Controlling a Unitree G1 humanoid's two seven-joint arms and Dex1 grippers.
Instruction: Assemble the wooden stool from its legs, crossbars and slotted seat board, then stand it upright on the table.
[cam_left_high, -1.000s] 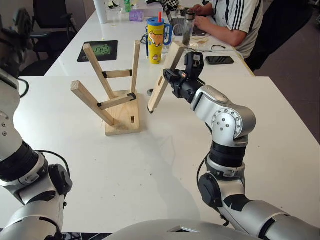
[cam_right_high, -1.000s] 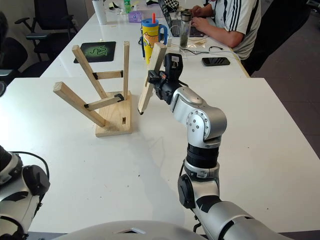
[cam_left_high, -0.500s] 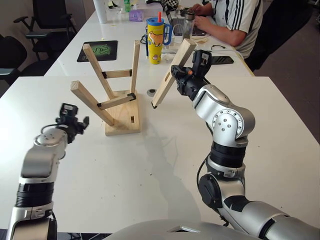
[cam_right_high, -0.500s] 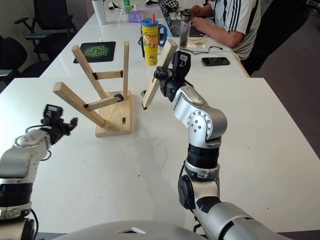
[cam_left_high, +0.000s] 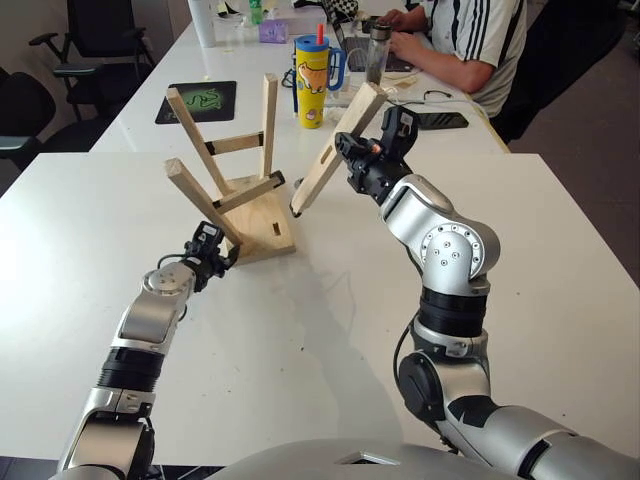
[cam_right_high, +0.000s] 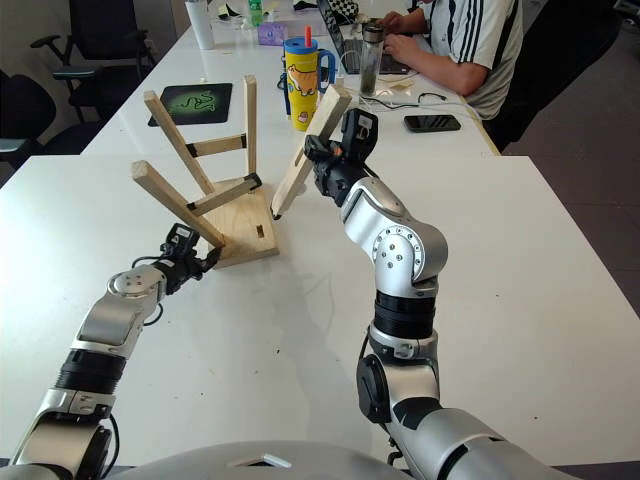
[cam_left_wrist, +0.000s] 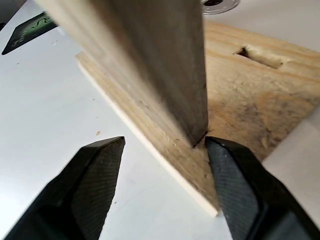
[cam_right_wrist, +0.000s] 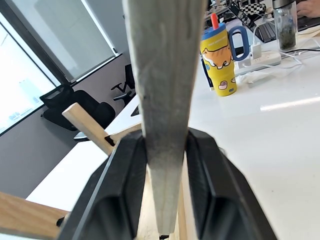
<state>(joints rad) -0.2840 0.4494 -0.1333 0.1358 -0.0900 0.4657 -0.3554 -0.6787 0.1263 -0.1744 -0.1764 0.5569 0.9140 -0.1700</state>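
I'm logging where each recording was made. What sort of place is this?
Likely an office or lab workroom: long white tables, a black office chair, and a mouse pad and yellow tumbler on the far table.

The left pincer (cam_left_high: 214, 247) has swung in to the seat (cam_left_high: 268, 228) corner, fingers spread. The stool (cam_left_high: 247, 190) has turned flat on the table, its near end swinging toward the loose leg (cam_left_high: 335, 152) in the right pincer (cam_left_high: 362, 160).

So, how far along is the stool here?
Done: three legs and two crossbars stand in the upturned seat board. In hand: the right gripper holds the fourth leg; the left gripper is open at the board's corner. Left: slotting that leg, then flipping the stool upright.
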